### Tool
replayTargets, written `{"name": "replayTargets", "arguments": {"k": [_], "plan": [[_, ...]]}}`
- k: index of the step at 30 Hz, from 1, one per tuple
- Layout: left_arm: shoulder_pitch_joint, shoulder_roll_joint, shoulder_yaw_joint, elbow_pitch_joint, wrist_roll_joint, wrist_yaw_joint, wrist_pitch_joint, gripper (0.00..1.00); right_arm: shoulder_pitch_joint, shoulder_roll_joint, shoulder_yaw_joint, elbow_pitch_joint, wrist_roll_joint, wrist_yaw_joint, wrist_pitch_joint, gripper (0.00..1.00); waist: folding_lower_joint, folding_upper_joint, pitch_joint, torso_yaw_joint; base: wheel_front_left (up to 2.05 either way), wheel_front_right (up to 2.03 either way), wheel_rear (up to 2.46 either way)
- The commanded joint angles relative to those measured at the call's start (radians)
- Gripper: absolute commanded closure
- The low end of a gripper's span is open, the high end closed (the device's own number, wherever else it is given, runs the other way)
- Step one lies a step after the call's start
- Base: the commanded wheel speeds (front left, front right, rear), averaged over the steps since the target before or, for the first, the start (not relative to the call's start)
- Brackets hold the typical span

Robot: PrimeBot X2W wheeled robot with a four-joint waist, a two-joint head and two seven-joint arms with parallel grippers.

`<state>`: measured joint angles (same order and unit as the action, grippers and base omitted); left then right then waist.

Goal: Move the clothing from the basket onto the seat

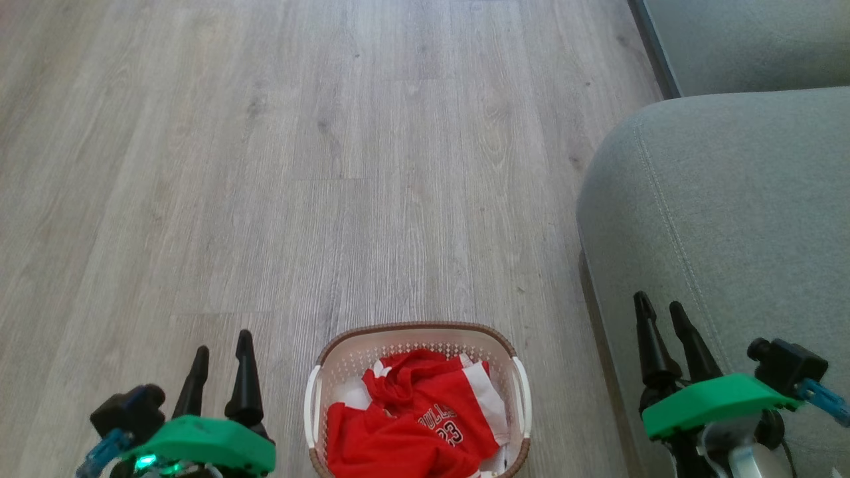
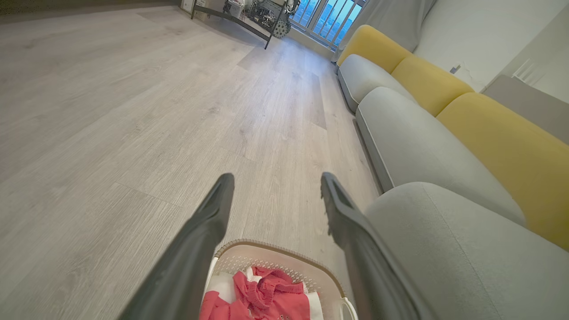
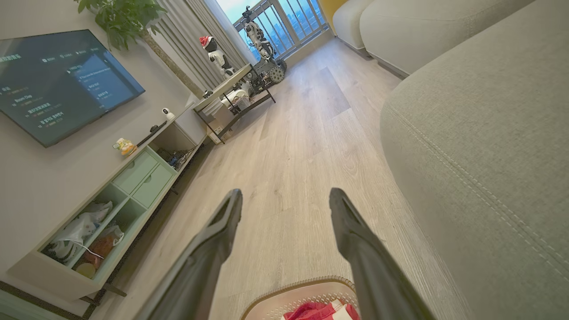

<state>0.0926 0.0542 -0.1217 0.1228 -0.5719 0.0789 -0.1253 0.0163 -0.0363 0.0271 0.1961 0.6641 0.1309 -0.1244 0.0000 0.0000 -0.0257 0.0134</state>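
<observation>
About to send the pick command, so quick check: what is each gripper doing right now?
Left gripper: open, holding nothing.
Right gripper: open, holding nothing.

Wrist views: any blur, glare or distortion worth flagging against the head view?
Head view: even soft light, the jersey lettering partly readable. Left wrist view: wide-angle stretch, the left gripper soft near the lens. Right wrist view: same stretch, the right gripper soft low down, the window washed pale at its top.

Matt wood-grain floor (image 1: 332, 166); perforated plastic basket (image 1: 319, 398); red cloth clothing (image 1: 412, 418); woven-fabric seat (image 1: 730, 219).
</observation>
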Motion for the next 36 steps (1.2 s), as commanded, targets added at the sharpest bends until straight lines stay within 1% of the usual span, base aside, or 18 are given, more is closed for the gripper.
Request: {"name": "replayTargets", "arguments": {"k": [1,15,27,36], "plan": [[-0.022,0.013,0.012,-0.045,0.042,0.012,-0.017,0.0,-0.011,-0.011,0.021,-0.041,-0.039,0.0,-0.017,0.0,0.0,0.0,-0.001,0.0,0.0,0.0,0.0],[0.002,0.018,-0.013,-0.066,0.223,0.052,-0.061,0.0,-0.005,-0.012,0.045,-0.057,-0.218,0.0,-0.061,0.0,0.0,0.0,-0.003,0.001,0.0,0.0,0.0],[0.024,0.017,-0.03,-0.073,0.365,0.07,-0.096,0.0,0.001,-0.013,0.064,-0.065,-0.36,0.0,-0.096,0.0,0.0,0.0,-0.007,0.001,0.0,0.0,0.0],[0.039,0.013,-0.038,-0.059,0.453,0.081,-0.119,0.0,0.006,-0.013,0.08,-0.071,-0.453,0.0,-0.12,0.0,0.0,0.0,-0.009,0.001,0.0,0.0,0.0]]}}
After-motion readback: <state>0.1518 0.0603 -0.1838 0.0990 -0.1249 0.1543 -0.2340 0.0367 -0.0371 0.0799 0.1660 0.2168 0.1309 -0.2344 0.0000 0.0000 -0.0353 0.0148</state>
